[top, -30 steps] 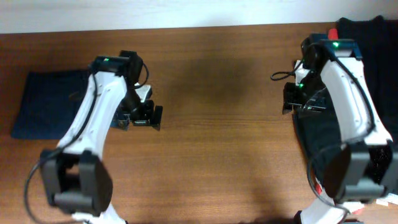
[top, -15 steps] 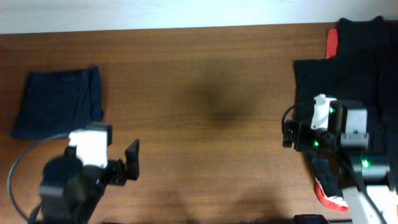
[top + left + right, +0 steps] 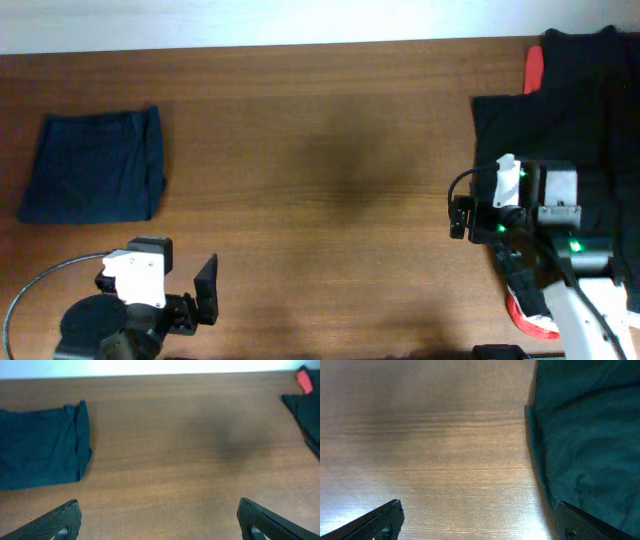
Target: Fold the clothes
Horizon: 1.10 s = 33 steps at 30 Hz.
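Navy shorts (image 3: 95,165) lie folded flat at ten o'clock on the table (image 3: 330,150), seemingly finished. Left gripper (image 3: 159,510) at seven o'clock and right gripper (image 3: 477,512) at four o'clock both gape empty, likely drawing back to leave the fold undisturbed.

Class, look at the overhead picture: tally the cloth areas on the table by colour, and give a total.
Navy: 1, the folded shorts
Black: 1, the heap; its separate pieces cannot be told apart
Red: 2, a strip at the heap's far edge and a patch at its near edge
White: 1, at the heap's near edge
Total: 5
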Motion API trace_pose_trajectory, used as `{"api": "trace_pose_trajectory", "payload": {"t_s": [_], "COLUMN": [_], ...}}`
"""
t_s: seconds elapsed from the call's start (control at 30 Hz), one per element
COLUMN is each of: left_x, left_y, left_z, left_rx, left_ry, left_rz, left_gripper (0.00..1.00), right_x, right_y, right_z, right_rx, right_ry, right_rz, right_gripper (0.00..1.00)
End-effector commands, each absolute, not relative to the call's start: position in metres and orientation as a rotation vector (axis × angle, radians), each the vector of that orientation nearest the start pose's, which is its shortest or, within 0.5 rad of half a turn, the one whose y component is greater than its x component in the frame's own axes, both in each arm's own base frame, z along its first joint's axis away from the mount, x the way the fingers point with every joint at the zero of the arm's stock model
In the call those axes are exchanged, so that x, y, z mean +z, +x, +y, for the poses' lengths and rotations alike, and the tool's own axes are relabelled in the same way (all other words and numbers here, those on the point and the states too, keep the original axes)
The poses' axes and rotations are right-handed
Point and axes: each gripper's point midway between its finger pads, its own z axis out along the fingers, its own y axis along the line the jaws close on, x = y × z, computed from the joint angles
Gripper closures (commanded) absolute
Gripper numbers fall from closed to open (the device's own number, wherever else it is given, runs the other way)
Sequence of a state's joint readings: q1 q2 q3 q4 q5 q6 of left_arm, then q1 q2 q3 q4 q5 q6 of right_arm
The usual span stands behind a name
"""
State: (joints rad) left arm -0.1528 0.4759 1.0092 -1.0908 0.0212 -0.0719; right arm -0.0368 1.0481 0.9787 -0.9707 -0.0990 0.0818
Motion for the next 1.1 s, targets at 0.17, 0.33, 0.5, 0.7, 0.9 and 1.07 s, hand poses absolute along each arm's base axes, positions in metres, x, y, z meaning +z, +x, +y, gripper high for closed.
{"api": "trace_pose_trajectory", "payload": {"t_s": [0.17, 0.33, 0.5, 0.7, 0.9, 1.07], "left_x": [0.245, 0.245, 0.245, 0.245, 0.245, 0.245], "left_y": [0.147, 0.147, 0.147, 0.147, 0.147, 0.147], "left_z": [-0.024, -0.024, -0.024, -0.024, -0.024, -0.024], "left_rx": [-0.131, -0.131, -0.131, -0.131, -0.131, -0.131], "left_ry": [0.084, 0.084, 0.084, 0.084, 0.084, 0.084], "left_rz": [2.303, 2.303, 2.303, 2.303, 2.303, 2.303], "left_gripper": [0.01, 0.01, 0.01, 0.01, 0.01, 0.01], "right_x": [0.215, 0.261, 0.274, 0.244, 0.213, 0.199], "right_y": [0.257, 0.245, 0.225, 0.208, 0.224, 0.241], "right_z": [0.009, 0.031, 0.037, 0.034, 0.035, 0.030], "right_rx": [0.143, 0.101, 0.078, 0.066, 0.056, 0.026], "right_ry": [0.090, -0.186, -0.251, -0.231, -0.217, -0.181], "right_rz": [2.413, 2.130, 1.911, 1.713, 1.617, 1.517], "right_gripper": [0.01, 0.01, 0.01, 0.01, 0.01, 0.01]}}
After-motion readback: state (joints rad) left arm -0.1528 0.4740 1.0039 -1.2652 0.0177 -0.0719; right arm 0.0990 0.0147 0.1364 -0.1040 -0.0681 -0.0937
